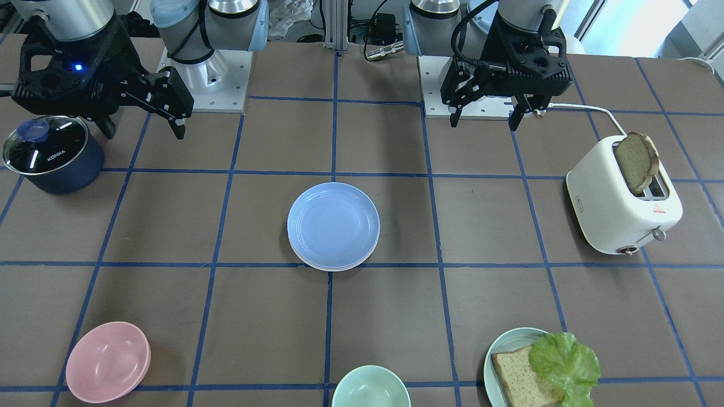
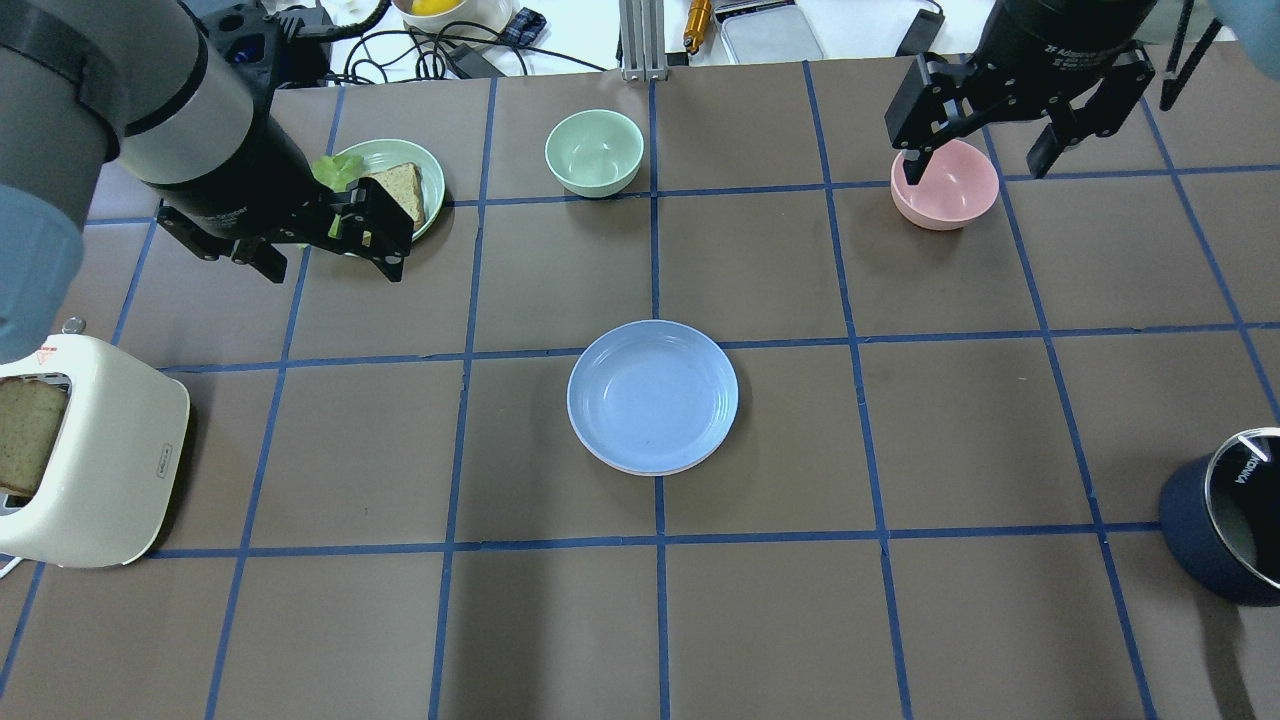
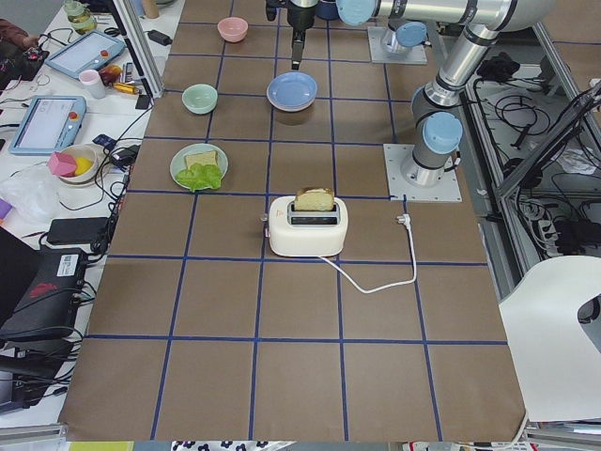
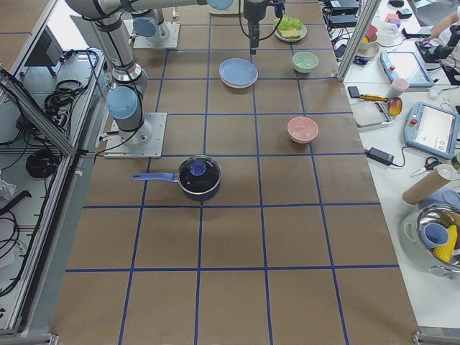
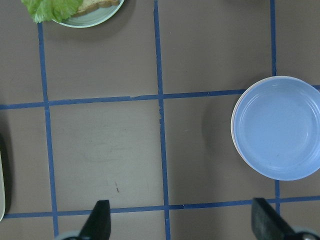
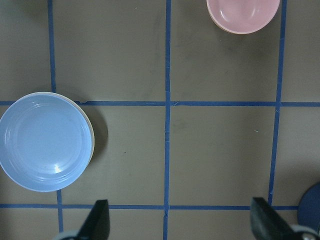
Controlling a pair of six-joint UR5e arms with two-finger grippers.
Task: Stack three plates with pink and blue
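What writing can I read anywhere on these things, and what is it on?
"KONKA": on the dark blue pot's glass lid.
Red triangle sign and small label on the white toaster: too small to read.
White lettering on the right arm: too blurred to read.

Blue plate (image 2: 652, 396) ringed by bare table (image 2: 900, 450), pink bowl (image 2: 944, 185), toaster (image 2: 90, 460), pot (image 2: 1225, 520) well apart

Plate (image 1: 333, 223): matt, smooth, plastic-looking. Toaster (image 1: 611, 212): smooth white casing, slight sheen. Pot lid (image 1: 45, 144): glossy glass. Table (image 1: 486, 305): matt brown covering, paper-like.
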